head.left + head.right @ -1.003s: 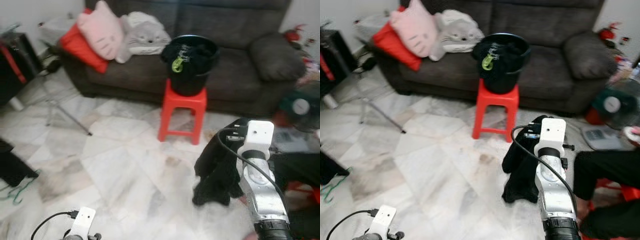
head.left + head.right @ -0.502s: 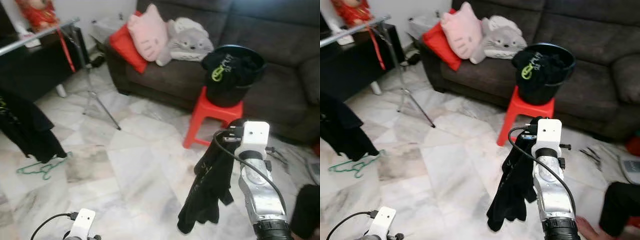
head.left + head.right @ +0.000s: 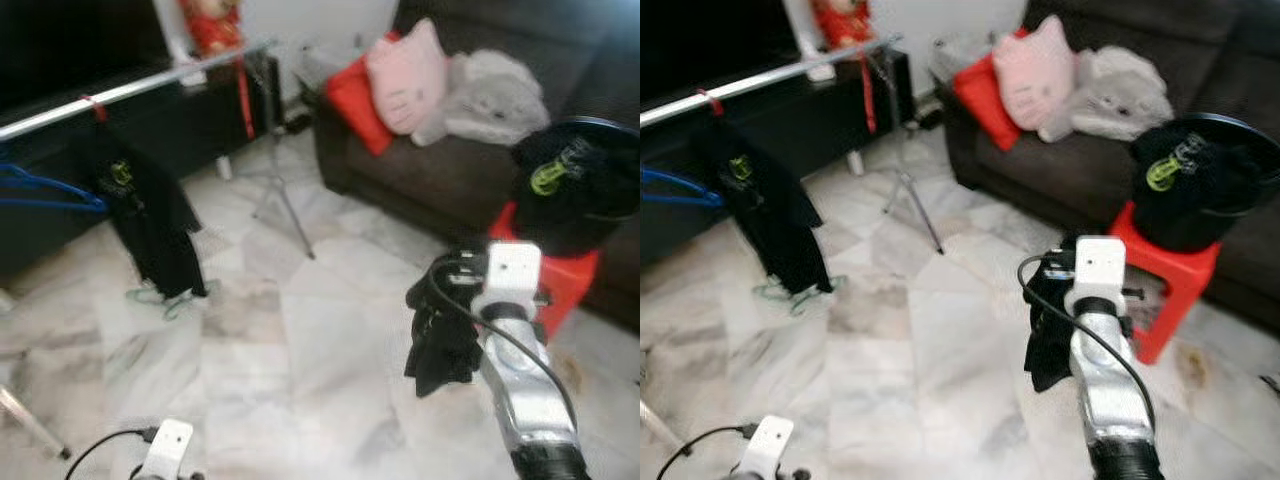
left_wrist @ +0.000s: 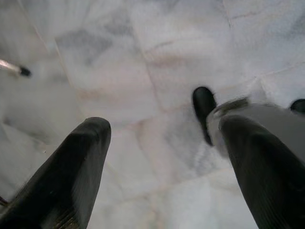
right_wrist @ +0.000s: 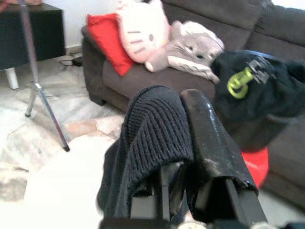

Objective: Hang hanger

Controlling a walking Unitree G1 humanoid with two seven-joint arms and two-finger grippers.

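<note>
Turning left w/ garment (image 3: 440, 335) in right pincer (image 5: 183, 143); rack (image 3: 140, 88) now visible.

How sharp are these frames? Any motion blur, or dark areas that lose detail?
Left and right eye views: soft all over, smeared as in camera motion; the black garment in the right gripper reads as a featureless dark mass. Left wrist view: the open left gripper and the marble floor are blurred. Right wrist view: sharpest, knit texture visible.
</note>
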